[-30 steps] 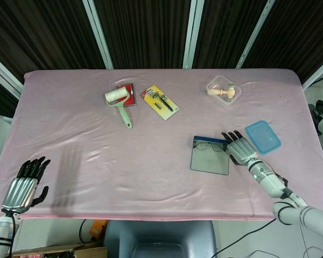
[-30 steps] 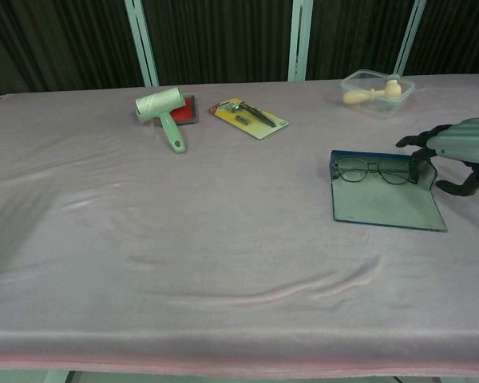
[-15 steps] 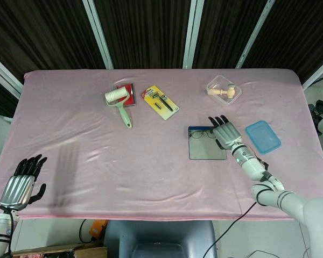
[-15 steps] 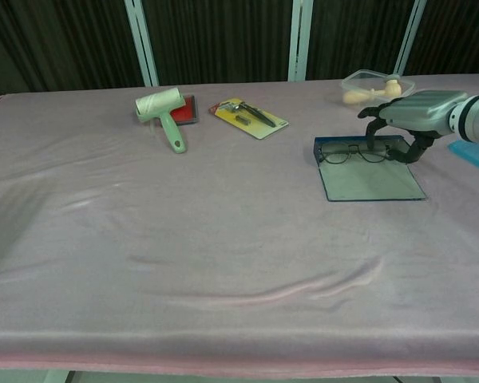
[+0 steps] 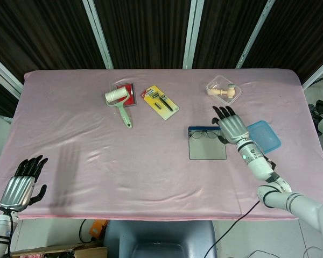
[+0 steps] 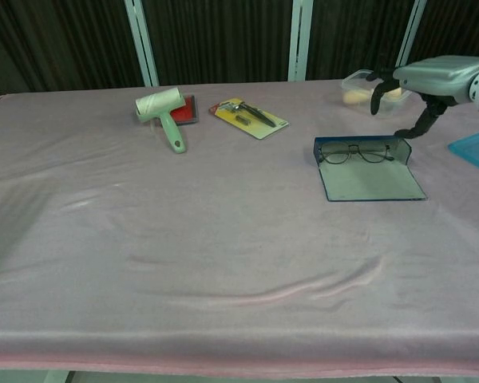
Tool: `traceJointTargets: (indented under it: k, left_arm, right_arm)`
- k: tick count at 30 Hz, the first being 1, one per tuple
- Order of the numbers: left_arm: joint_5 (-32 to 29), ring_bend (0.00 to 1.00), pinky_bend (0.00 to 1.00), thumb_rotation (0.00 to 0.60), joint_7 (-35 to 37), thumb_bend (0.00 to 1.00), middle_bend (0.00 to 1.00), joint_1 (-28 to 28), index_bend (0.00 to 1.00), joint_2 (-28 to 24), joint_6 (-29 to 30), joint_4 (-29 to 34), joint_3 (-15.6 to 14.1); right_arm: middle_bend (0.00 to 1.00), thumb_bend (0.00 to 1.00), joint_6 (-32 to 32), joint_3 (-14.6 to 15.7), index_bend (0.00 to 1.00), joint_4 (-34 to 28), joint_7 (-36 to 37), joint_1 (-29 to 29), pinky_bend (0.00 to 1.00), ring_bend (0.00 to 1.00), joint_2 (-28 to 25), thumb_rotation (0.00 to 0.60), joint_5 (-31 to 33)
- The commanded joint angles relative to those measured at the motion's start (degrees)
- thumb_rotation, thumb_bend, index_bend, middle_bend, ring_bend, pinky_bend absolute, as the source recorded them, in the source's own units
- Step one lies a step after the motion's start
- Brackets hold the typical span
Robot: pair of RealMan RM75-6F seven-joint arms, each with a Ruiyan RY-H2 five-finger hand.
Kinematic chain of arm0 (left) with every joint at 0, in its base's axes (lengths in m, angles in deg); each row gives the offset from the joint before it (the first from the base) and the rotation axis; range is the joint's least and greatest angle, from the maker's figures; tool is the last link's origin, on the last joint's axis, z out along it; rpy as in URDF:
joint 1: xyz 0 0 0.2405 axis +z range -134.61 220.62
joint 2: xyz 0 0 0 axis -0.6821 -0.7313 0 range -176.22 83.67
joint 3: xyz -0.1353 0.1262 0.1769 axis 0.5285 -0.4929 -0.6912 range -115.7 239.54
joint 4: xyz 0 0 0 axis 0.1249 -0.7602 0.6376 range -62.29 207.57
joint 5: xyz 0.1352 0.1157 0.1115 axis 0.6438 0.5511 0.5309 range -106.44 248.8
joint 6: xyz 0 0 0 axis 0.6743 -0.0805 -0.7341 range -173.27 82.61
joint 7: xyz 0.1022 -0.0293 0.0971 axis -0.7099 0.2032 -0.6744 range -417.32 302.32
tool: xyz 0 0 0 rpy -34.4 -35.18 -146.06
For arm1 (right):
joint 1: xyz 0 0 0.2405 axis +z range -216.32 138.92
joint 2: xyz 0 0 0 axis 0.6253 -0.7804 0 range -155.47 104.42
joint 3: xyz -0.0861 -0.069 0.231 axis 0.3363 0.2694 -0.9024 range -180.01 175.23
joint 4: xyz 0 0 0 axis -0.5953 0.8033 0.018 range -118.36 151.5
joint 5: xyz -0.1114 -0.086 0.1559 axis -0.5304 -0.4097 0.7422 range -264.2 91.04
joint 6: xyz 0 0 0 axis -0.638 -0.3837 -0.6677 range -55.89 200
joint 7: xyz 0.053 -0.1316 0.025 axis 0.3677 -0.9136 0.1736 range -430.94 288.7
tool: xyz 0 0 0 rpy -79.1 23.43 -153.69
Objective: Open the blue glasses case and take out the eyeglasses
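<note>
Right robot hand (image 6: pixel 431 80) released above open blue glasses case (image 6: pixel 367 177), wrist cut off

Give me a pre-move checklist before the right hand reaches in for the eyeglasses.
1. Blue glasses case open, lid flat on the cloth: ok.
2. Eyeglasses visible, lying against the case's back wall: ok.
3. Right hand holding nothing, fingers apart: ok.
4. Right hand raised above the case, not touching it: ok.
5. Plastic box and blue lid lie apart from the case: ok.
6. Left hand at the near table edge, far away: ok.
</note>
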Motion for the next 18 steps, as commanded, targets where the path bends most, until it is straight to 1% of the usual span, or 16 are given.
traceJointTargets:
  k: [1, 5, 8, 11, 18]
  left_arm:
    - [-0.02, 0.00, 0.03, 0.600, -0.02, 0.42, 0.00, -0.09, 0.00, 0.05, -0.14, -0.05, -0.01]
    - [-0.24, 0.00, 0.03, 0.600, -0.13, 0.42, 0.00, -0.20, 0.00, 0.21, -0.39, -0.24, 0.01]
    - [-0.46, 0.00, 0.03, 0.600, -0.20, 0.42, 0.00, -0.40, 0.00, 0.30, -0.84, -0.41, 0.01]
    - [-0.55, 0.00, 0.03, 0.600, -0.12, 0.42, 0.00, -0.49, 0.00, 0.30, -0.98, -0.49, 0.03]
    - [-0.71, 0.00, 0.03, 0.600, -0.13, 0.42, 0.00, -0.64, 0.00, 0.33, -1.27, -0.56, -0.01]
  right_arm:
    - [0.03, 0.40, -2.75, -2.77, 0.47, 5.14, -2.43, 2.49, 0.00, 0.00, 4.12, 0.600, 4.30]
    - [0.03, 0.40, -7.09, -4.16, 0.48, 10.98, -5.95, 5.69, 0.00, 0.00, 8.78, 0.600, 8.38]
    - [0.03, 0.40, -9.69, -4.34, 0.49, 14.04, -7.72, 7.32, 0.00, 0.00, 11.16, 0.600, 10.12]
    - [0.03, 0.40, -11.08, -4.27, 0.51, 16.07, -8.76, 8.22, 0.00, 0.00, 12.62, 0.600, 10.92]
    - [0.04, 0.41, -12.75, -4.18, 0.55, 18.62, -8.89, 8.93, 0.00, 0.00, 14.09, 0.600, 11.57]
